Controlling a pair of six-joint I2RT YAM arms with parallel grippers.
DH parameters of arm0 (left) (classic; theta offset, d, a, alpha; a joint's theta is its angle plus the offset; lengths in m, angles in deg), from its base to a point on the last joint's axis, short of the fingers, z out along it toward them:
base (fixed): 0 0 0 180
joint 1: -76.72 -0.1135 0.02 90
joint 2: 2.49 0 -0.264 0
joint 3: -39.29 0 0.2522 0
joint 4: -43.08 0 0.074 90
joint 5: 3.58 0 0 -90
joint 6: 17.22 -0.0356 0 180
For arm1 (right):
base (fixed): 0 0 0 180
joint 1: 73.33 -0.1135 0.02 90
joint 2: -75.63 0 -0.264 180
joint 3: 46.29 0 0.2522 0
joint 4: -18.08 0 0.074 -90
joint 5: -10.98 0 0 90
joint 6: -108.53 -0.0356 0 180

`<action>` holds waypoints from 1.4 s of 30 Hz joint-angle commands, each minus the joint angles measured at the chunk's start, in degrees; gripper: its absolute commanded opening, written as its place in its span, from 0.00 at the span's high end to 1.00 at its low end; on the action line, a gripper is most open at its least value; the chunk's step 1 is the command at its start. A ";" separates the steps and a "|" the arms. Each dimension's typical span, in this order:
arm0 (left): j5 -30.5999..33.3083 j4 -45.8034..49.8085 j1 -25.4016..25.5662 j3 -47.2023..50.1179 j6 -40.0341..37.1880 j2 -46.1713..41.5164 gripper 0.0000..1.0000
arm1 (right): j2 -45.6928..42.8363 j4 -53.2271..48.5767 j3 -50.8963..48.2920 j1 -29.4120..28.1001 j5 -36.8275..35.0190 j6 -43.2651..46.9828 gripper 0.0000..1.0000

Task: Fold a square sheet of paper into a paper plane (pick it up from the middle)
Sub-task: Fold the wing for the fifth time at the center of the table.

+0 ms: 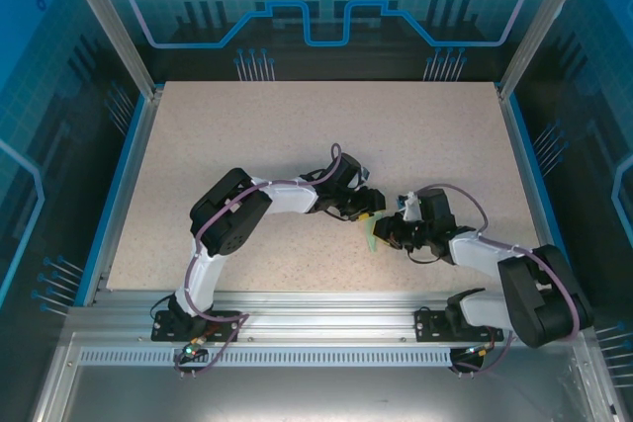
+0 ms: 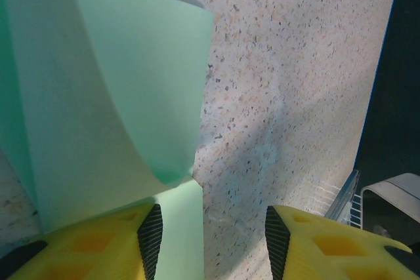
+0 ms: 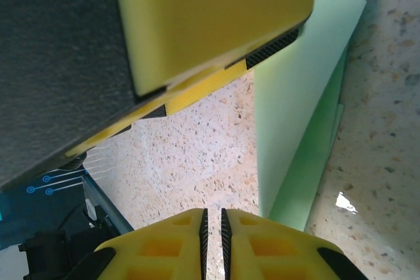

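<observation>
The square sheet of paper (image 1: 373, 235) is pale mint green and stands curled and partly folded on the table between my two grippers. In the left wrist view the paper (image 2: 118, 96) bulges up on the left, and a flat strip of it lies against the inner pad of my left finger (image 2: 151, 227). My left gripper (image 2: 210, 218) is open, with bare table showing across most of the gap. My right gripper (image 3: 212, 213) is slightly open with nothing between its pads, and the paper (image 3: 295, 116) stands just to its right. A yellow finger of the left gripper (image 3: 210, 24) hangs close above.
The speckled beige table (image 1: 297, 145) has blue side rims and glass walls around it. An aluminium rail (image 1: 316, 305) with both arm bases runs along the near edge. The two grippers (image 1: 368, 207) (image 1: 389, 229) sit almost touching near the table's middle front.
</observation>
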 commanded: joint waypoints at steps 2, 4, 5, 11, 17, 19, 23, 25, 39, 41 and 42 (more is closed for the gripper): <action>-0.73 1.50 -0.35 1.44 -0.90 0.09 0.50 | 3.08 2.94 -0.33 1.01 2.10 -0.87 0.85; -0.85 1.57 -0.36 1.40 -1.02 0.03 0.50 | 5.14 3.79 -0.42 1.04 2.53 -0.87 0.85; -0.85 1.62 -0.37 1.44 -0.90 0.07 0.50 | 5.90 3.80 -0.52 1.03 2.84 -0.98 0.86; -0.84 1.58 -0.32 1.31 -0.89 0.04 0.51 | 12.02 6.86 -0.59 0.90 4.50 -0.12 0.88; -0.80 1.69 -0.33 1.40 -0.83 0.10 0.51 | 13.91 2.66 -0.69 0.69 4.06 3.28 0.89; -0.76 1.81 -0.45 1.41 -0.84 0.03 0.51 | 13.06 2.26 -1.06 0.55 4.62 3.19 0.90; -0.79 2.07 -0.43 1.49 -0.91 0.02 0.51 | 7.84 -0.41 -0.96 0.31 3.80 3.35 0.90; -0.79 2.28 -0.45 1.33 -0.92 0.04 0.51 | 5.62 -2.20 -0.20 0.06 3.87 3.80 0.89; -0.68 2.45 -0.50 1.25 -0.92 0.09 0.51 | 13.86 -2.24 1.95 -4.71 0.62 4.05 0.90; -0.70 2.42 -0.47 1.26 -0.85 0.08 0.51 | 15.13 -3.65 2.45 -5.39 -0.95 4.42 0.92; -0.71 2.41 -0.49 1.35 -0.71 0.09 0.51 | 15.21 -3.86 2.56 -5.90 -1.51 4.27 0.92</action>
